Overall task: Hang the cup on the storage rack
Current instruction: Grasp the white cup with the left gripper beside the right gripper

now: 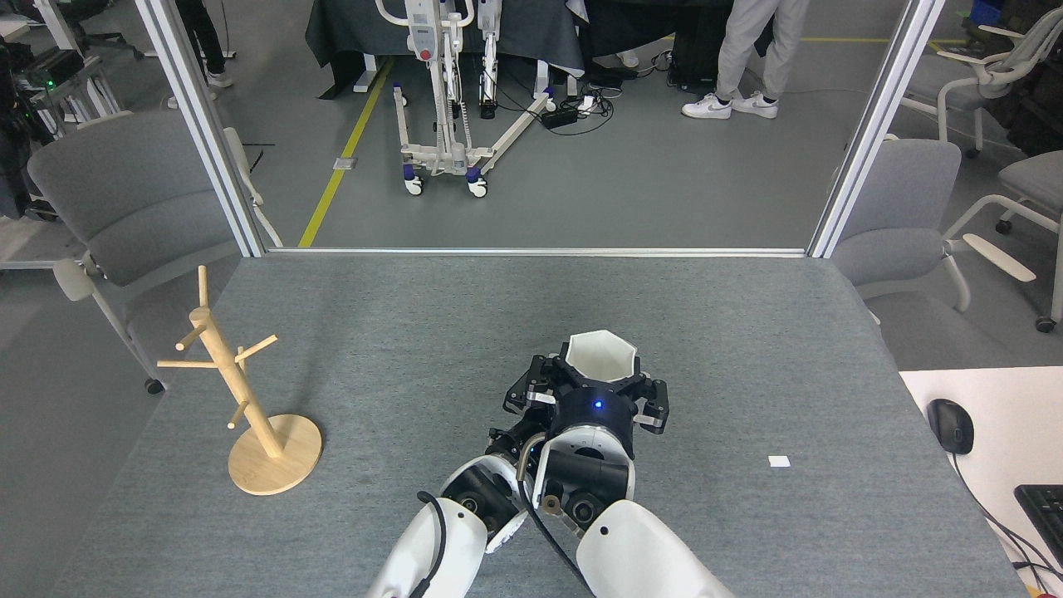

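The white faceted cup (602,355) sits upright between the fingers of my right gripper (600,375), which is shut on it above the middle of the grey table (415,332). Its rim faces up and its handle tab is hidden. My left gripper (521,415) lies close against the right one on its left side. Its fingers are mostly covered, so its state does not show. The wooden storage rack (222,365) stands on its round base (278,455) near the table's left edge, well to the left of both grippers, with bare pegs.
A small white tag (778,461) lies on the table to the right. A white desk with a mouse (949,425) and keyboard (1042,505) adjoins the right edge. Grey chairs (124,199) flank the table; a person's legs (747,58) stand beyond.
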{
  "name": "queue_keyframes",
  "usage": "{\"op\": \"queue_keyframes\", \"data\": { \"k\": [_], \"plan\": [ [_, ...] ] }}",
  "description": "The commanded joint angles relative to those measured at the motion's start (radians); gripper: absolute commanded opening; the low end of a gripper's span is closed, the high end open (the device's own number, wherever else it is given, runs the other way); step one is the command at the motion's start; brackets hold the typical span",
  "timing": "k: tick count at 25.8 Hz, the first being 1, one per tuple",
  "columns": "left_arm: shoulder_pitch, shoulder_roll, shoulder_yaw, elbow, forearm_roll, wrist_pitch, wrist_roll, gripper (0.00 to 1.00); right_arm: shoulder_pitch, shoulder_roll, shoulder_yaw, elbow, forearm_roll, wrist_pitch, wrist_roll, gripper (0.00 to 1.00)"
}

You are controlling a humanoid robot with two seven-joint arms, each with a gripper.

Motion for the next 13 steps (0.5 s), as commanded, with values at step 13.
{"op": "queue_keyframes", "data": {
  "k": [13],
  "plan": [
    [-0.023,0.002,0.012,0.013,0.027,0.019,0.009,0.89,-0.004,0.013,0.001,0.001,0.000,-0.003,-0.007,0.09]
  ]
}}
